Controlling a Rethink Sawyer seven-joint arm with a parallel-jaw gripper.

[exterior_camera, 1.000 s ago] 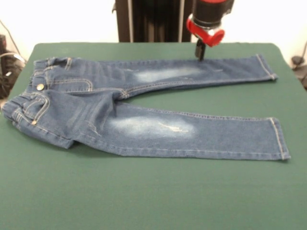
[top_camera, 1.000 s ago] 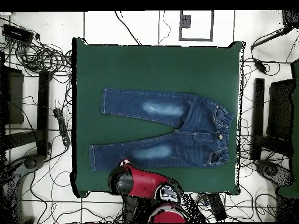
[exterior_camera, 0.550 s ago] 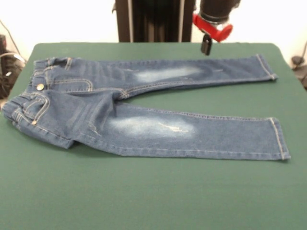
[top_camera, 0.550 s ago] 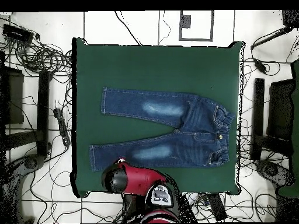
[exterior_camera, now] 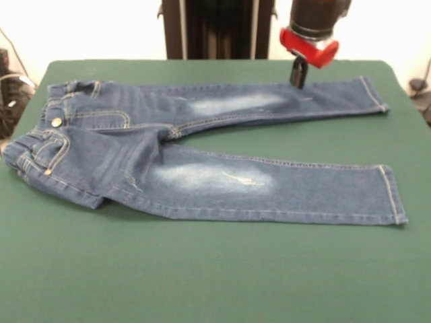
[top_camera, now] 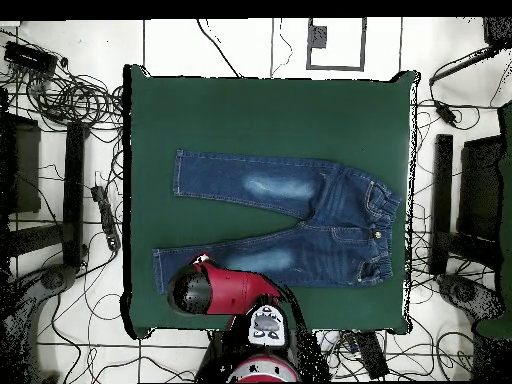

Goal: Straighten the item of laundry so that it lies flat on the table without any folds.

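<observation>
Item: 1 pair of jeans (exterior_camera: pixel 202 158), spread along the desk (exterior_camera: pixel 215 276), 2 legs apart, waistband end bunched. Soft, light denim, likely pliable; best taken at the waistband. Gripper (exterior_camera: pixel 297 74) above far leg; fingers closed.

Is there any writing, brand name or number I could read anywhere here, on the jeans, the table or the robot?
None can be read.
The jeans: no legible label; the metal button is too small to tell.
The table: plain green, no marks.
The gripper: no lettering shows.
</observation>
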